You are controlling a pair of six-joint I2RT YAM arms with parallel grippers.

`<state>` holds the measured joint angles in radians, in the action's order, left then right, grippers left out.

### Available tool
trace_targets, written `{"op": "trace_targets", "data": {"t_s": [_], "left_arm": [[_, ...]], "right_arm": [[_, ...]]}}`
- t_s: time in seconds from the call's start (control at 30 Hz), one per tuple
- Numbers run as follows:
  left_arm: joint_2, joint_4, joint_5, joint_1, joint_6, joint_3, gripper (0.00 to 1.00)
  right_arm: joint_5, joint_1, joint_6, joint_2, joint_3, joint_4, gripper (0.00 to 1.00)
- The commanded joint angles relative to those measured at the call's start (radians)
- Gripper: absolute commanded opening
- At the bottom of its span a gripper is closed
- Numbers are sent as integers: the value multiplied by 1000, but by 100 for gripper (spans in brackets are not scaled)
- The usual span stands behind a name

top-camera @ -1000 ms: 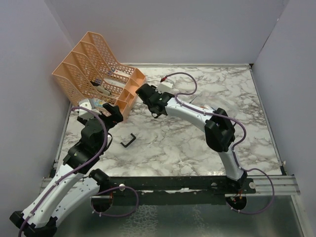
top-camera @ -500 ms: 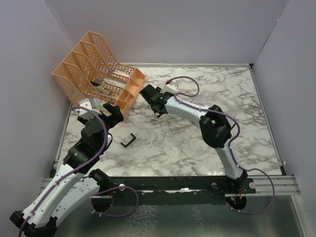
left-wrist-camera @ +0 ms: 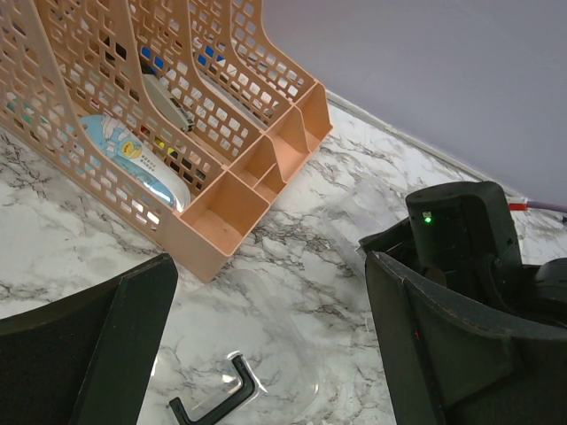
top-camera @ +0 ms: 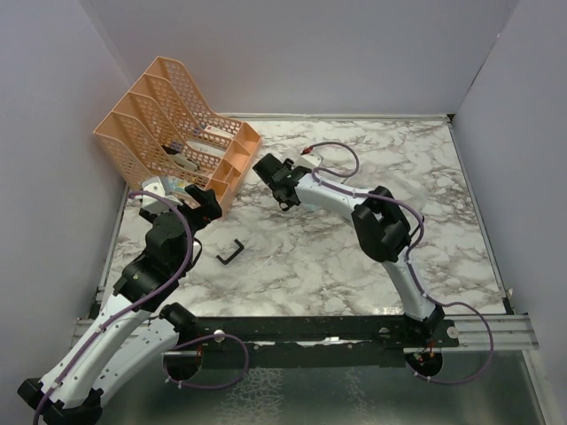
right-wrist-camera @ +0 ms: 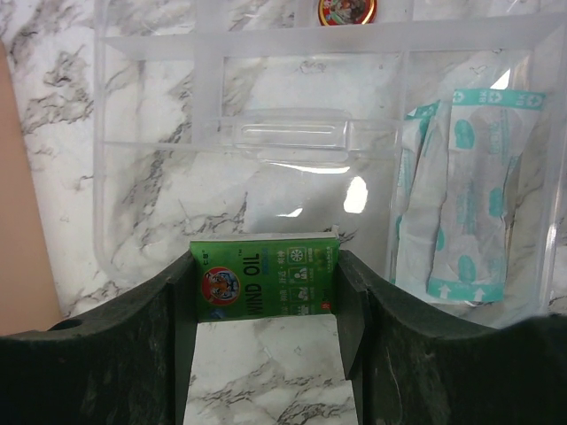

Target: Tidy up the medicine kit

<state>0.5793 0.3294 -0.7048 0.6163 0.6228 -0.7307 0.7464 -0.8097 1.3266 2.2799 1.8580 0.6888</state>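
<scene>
my right gripper [right-wrist-camera: 266, 266] is clamped on a green oil box [right-wrist-camera: 266, 288] at the medicine kit [right-wrist-camera: 292, 42] edge; my left gripper [left-wrist-camera: 266, 297] hangs wide open near the peach rack [left-wrist-camera: 213, 217].

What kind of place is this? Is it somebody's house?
Probably not a house: it looks like a robot practice booth. Two robot arms are bolted to a marble-look table, plain walls box it in, and the right pincer holds a green box by a clear medicine kit.
</scene>
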Motion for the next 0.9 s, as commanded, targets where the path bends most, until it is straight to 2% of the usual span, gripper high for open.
{"op": "trace_targets", "data": {"t_s": [0.0, 0.17, 0.23, 0.37, 0.43, 0.77, 0.87], "left_arm": [[-2, -14, 8, 2, -6, 6, 90], [5, -16, 15, 3, -9, 2, 90], [7, -17, 19, 2, -12, -1, 90], [9, -19, 22, 3, -11, 1, 90], [11, -18, 24, 3, -12, 1, 90], [22, -20, 41, 3, -21, -3, 90], [34, -22, 58, 3, -32, -9, 90]], "right_arm": [[16, 10, 14, 34, 14, -1, 52], [0, 22, 17, 48, 19, -5, 54], [-2, 23, 17, 47, 21, -6, 58], [-27, 28, -19, 35, 19, -26, 74], [-49, 31, -74, 24, 19, -51, 76], [-175, 54, -353, -101, -49, -194, 75], [-265, 61, -513, -128, -53, -221, 75]]}}
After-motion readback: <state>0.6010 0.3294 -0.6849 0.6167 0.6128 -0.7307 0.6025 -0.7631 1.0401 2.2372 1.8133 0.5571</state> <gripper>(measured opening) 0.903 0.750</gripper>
